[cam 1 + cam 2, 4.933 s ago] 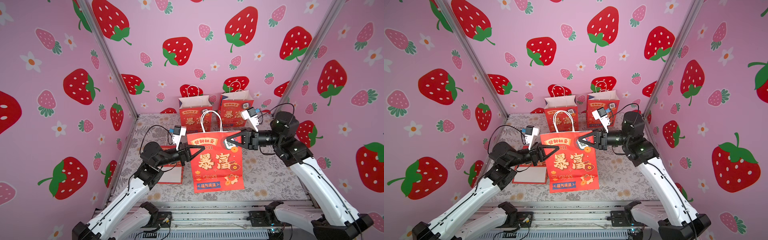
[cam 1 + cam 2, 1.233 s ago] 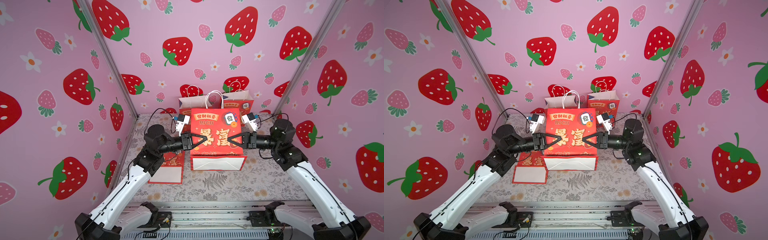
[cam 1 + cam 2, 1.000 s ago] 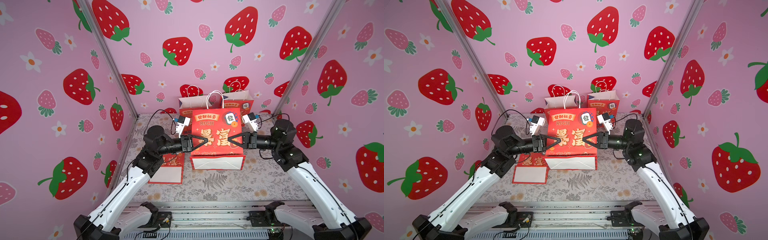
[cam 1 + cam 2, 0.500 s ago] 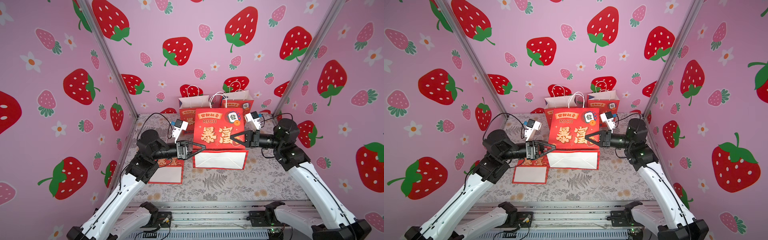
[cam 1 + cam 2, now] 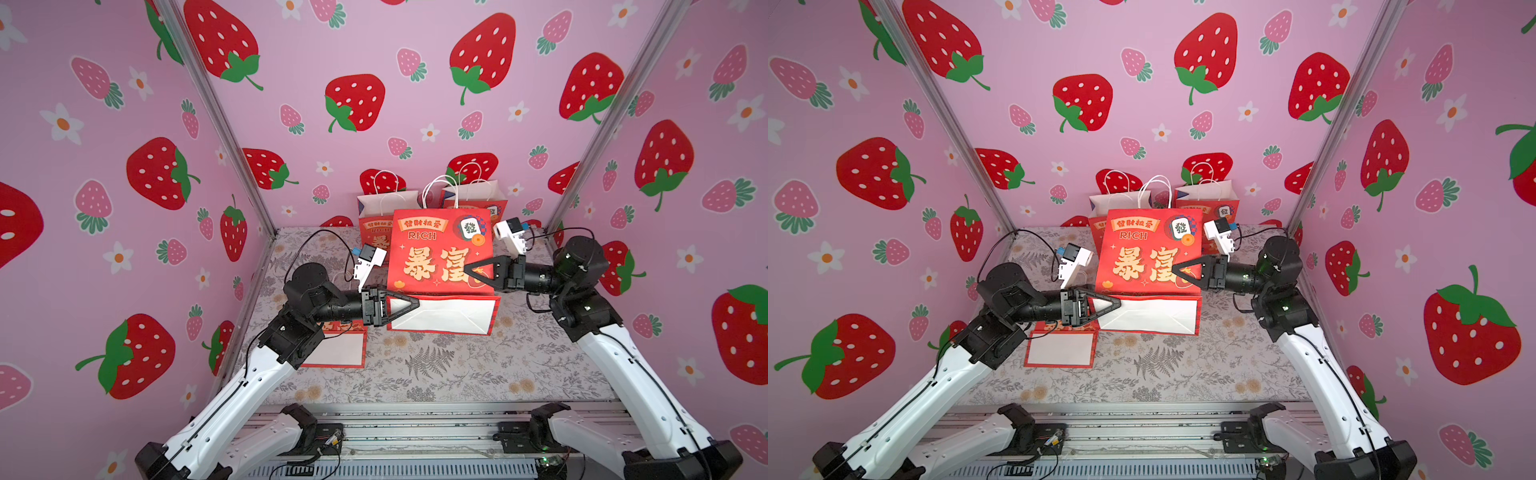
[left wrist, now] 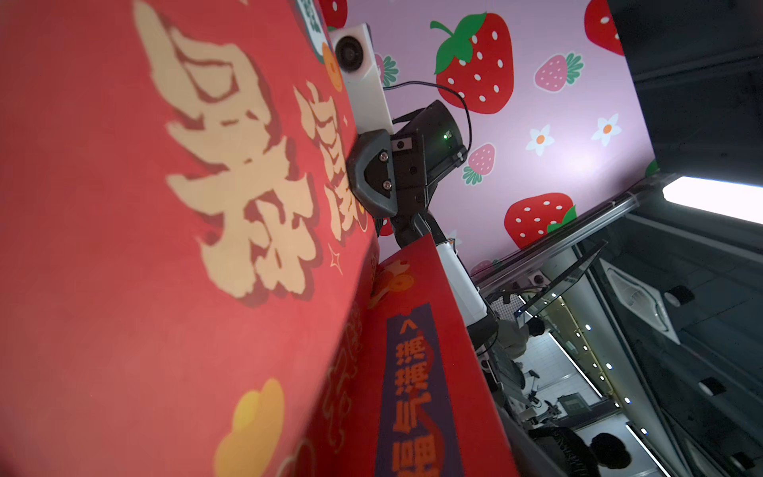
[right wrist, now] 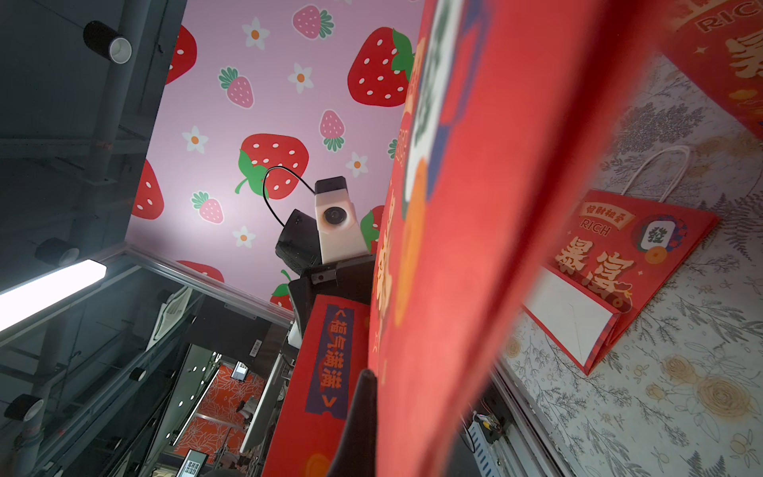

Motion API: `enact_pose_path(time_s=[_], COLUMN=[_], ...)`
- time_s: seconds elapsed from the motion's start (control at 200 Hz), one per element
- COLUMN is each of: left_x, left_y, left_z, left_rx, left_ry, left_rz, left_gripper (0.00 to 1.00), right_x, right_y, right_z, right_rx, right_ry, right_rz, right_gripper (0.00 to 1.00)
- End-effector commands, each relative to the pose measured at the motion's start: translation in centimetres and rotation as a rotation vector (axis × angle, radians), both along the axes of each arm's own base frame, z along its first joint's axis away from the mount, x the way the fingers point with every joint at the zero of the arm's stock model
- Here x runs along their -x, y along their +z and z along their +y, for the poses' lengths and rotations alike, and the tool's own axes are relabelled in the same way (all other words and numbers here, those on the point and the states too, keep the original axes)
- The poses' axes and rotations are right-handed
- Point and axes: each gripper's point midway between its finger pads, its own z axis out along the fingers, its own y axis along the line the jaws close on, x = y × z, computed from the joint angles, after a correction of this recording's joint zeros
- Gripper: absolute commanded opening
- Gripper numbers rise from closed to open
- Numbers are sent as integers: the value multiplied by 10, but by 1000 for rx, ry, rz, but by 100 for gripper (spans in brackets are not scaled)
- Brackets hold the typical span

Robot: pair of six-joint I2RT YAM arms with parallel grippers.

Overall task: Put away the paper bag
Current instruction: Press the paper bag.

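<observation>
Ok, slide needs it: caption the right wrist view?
Right gripper clamps the red paper bag; another bag lies flat on the table.

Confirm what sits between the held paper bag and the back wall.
Two upright red bags stand there: one bag and its neighbour, both partly hidden behind the paper bag. Both top views show it.

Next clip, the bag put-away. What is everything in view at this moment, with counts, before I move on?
held paper bag: one, red with gold lettering, table centre, white base facing the camera
standing paper bags: two, red with white handles, against the back wall
flat paper bag: one, red with white base, lying partly under the left arm
tablecloth: one, grey floral, over the table
walls: three, pink with strawberries, around the table
left gripper: one, black, at the held bag's lower left corner
right gripper: one, black, shut on the held bag's right edge
</observation>
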Motion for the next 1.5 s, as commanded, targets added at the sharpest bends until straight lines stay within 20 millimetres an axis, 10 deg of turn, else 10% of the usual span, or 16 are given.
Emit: enact_pose_path(time_s=[0.0, 0.355, 0.545, 0.755, 0.865, 1.021, 1.226, 1.496], left_x=[-8, -23, -24, -26, -27, -26, -25, -47], left_y=[10, 12, 5, 3, 4, 7, 18, 40], left_z=[-2, -7, -5, -5, -6, -7, -5, 0], left_rx=[25, 34, 12, 8, 19, 28, 45, 64], left_ry=[31, 67, 86, 98, 92, 87, 92, 153], left_rz=[-46, -39, -27, -23, -21, -21, -42, -71], left_gripper=[56, 8, 0, 0, 0, 4, 54, 67], right_x=[21, 27, 33, 39, 38, 38, 40, 61], right_y=[18, 13, 23, 4, -7, -12, -11, -7], right_z=[-1, 0, -3, 3, 6, 6, 8, 7], right_rx=[-24, 1, 8, 91, 106, 115, 114, 115], right_ry=[62, 73, 43, 0, -15, -26, -3, 74], right_rz=[-71, -79, -128, -134, -116, -116, -125, -165], right_gripper=[0, 0, 57, 73, 69, 32, 2, 0])
